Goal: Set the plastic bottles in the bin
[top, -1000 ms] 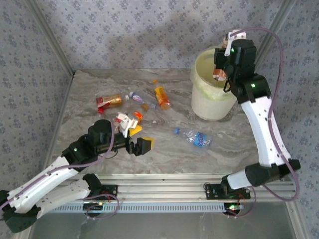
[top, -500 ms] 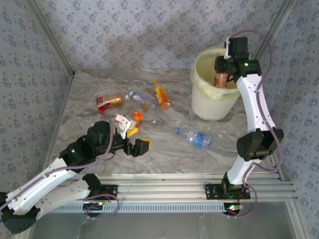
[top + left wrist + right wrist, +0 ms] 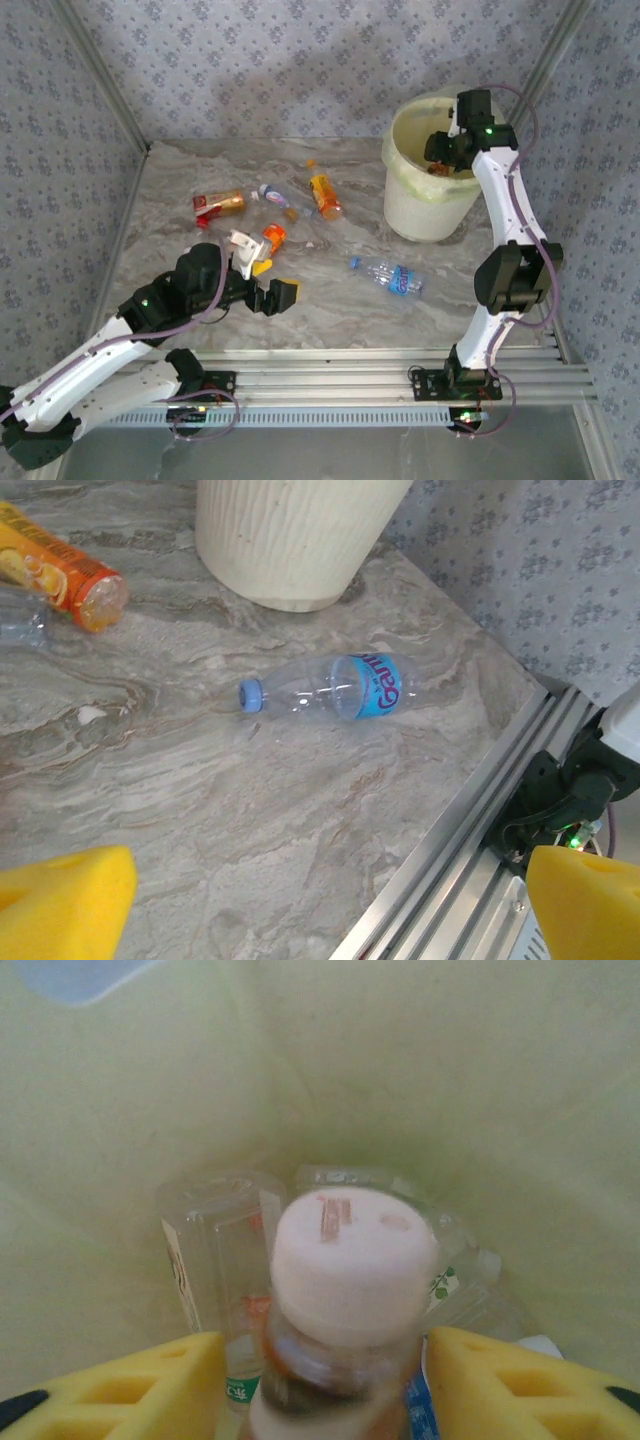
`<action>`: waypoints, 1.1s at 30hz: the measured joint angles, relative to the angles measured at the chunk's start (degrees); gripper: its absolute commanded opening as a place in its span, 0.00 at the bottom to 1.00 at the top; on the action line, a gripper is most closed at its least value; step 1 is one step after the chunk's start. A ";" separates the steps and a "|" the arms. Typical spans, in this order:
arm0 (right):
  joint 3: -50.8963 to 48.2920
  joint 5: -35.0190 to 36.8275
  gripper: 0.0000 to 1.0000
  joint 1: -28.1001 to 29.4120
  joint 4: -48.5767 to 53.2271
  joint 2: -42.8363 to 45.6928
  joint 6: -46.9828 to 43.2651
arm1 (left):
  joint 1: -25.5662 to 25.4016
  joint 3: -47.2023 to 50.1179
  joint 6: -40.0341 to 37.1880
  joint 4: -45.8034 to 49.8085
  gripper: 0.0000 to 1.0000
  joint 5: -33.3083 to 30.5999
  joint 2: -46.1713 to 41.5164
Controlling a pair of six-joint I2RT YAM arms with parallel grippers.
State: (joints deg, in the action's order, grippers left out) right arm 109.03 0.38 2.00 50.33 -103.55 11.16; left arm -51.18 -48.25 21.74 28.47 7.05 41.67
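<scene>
The bin (image 3: 425, 210) is a white bucket with a pale yellow-green liner, standing at the back right. My right gripper (image 3: 446, 152) reaches down into it. A white-capped bottle (image 3: 352, 1260) with brownish contents sits blurred between the yellow pads (image 3: 120, 1390), which stand slightly off its sides. Clear bottles (image 3: 215, 1250) lie beneath it in the bin. A clear blue-label bottle (image 3: 390, 276) (image 3: 335, 688) lies on the table in front of the bin. My left gripper (image 3: 276, 282) (image 3: 330, 910) hovers open and empty near the front left.
More bottles lie at the back left: an orange one (image 3: 324, 195) (image 3: 62, 570), a red-label one (image 3: 220, 203), a clear one (image 3: 276, 196) and a small orange one (image 3: 274, 236). The metal rail (image 3: 470, 840) runs along the table's near edge.
My right arm has lowered the white-capped bottle from above the rim into the bin, and its jaws have parted from the bottle. The left arm has stayed put.
</scene>
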 measured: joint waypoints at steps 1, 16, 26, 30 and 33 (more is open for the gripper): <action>-0.44 -0.22 0.68 0.00 -0.11 0.04 0.26 | 0.00 -0.04 0.11 0.50 1.00 -0.52 0.15; -10.75 -1.57 0.79 0.00 -6.25 14.60 2.95 | 0.00 -0.11 0.31 4.31 1.00 -3.82 3.28; -23.12 -6.01 0.85 2.45 -11.23 32.52 4.13 | 0.02 -3.19 -1.46 7.87 1.00 -7.17 6.03; -29.81 -9.94 0.87 4.11 -11.91 40.70 5.55 | 0.70 -5.64 -2.36 10.38 1.00 -8.57 9.07; -35.82 -13.14 0.88 5.46 -12.50 47.06 7.54 | 2.91 -7.17 -2.89 11.91 1.00 -8.85 12.11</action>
State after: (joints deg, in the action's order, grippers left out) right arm 73.21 -12.75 7.46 37.82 -56.49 18.70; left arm -48.27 -55.42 18.85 40.38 -1.80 53.78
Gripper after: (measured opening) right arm 0.876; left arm 0.995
